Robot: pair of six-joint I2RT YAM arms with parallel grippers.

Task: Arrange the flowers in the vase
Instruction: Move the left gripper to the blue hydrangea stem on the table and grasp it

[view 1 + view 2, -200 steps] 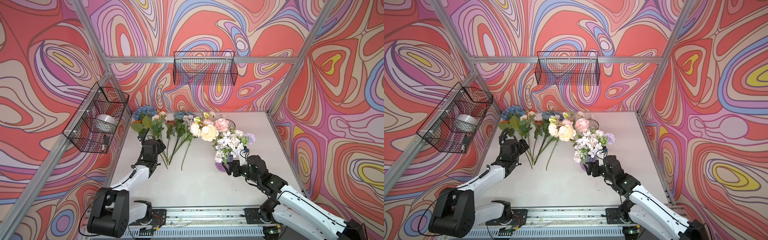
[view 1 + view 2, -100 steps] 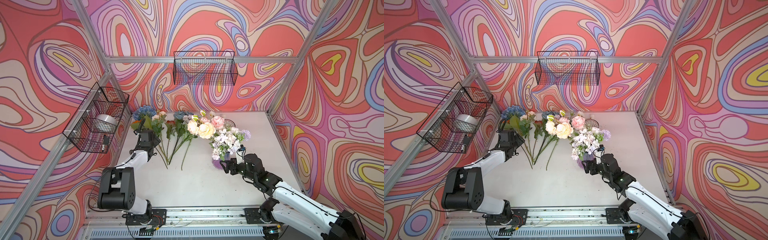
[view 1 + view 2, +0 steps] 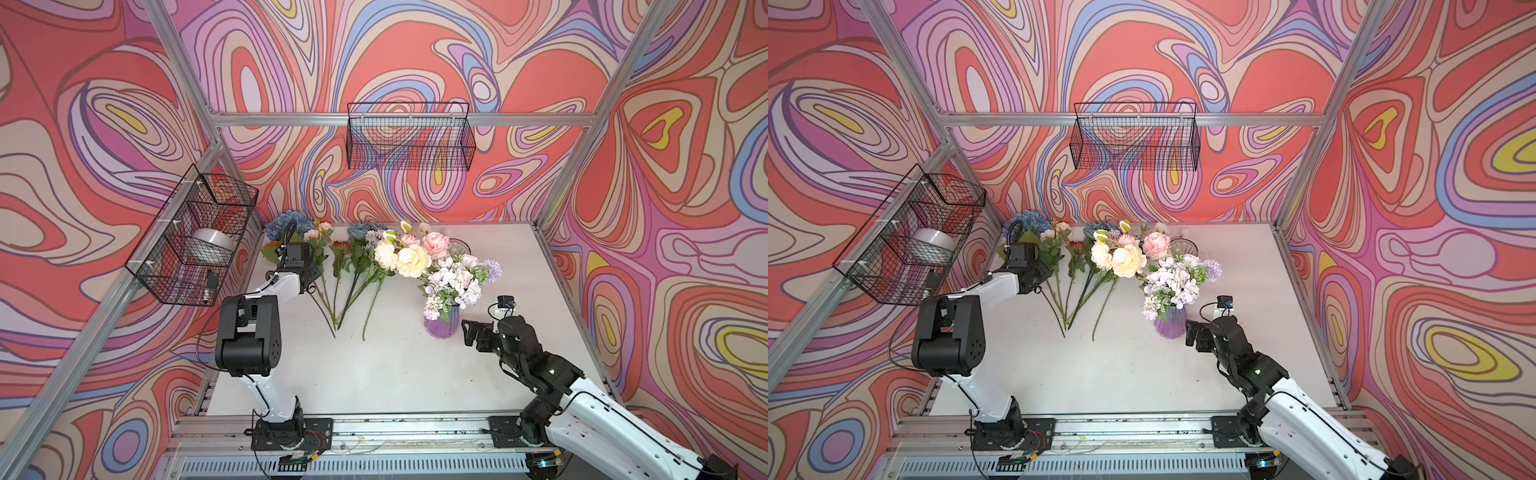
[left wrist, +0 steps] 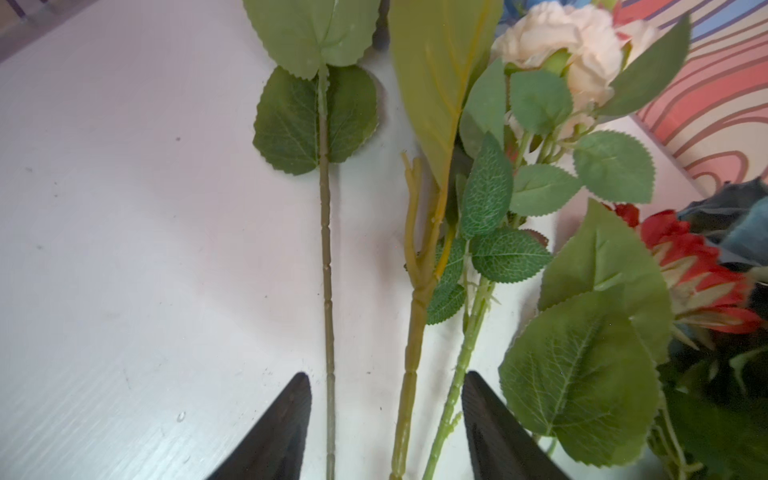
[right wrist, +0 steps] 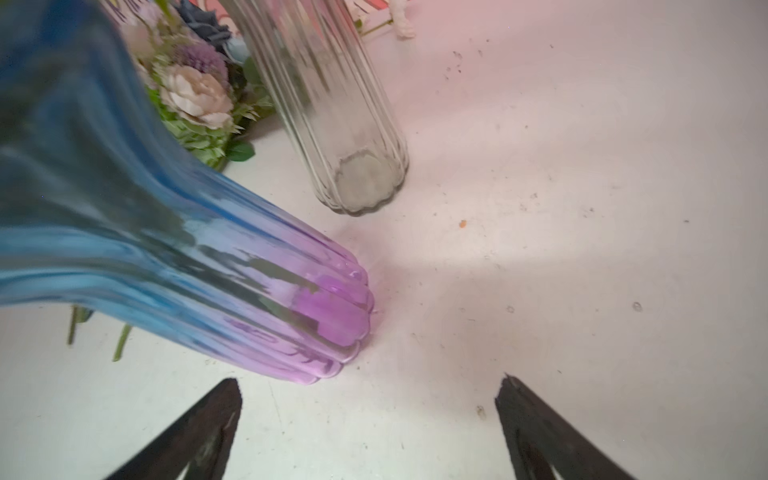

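My left gripper (image 4: 386, 384) hangs low over the loose flowers (image 3: 365, 266) lying on the table (image 3: 395, 374) at the left. Its jaws are half apart with three stems (image 4: 328, 291) between them, none pinched. That is my worry: closing here could catch all three at once, or only the thick yellowish one, and a lift would drag the neighbours, whose leaves overlap. A big leaf (image 4: 582, 374) lies right by one finger and may get trapped too. My right gripper (image 5: 369, 386) stands wide and empty just beside the vase (image 3: 441, 326), not touching it. The vase is upright, right of centre, already crowded and, I judge, top-heavy with leaning blooms. A nudge from my finger, or a stem forced in, could tip it against the clear vase (image 5: 332, 124) behind.
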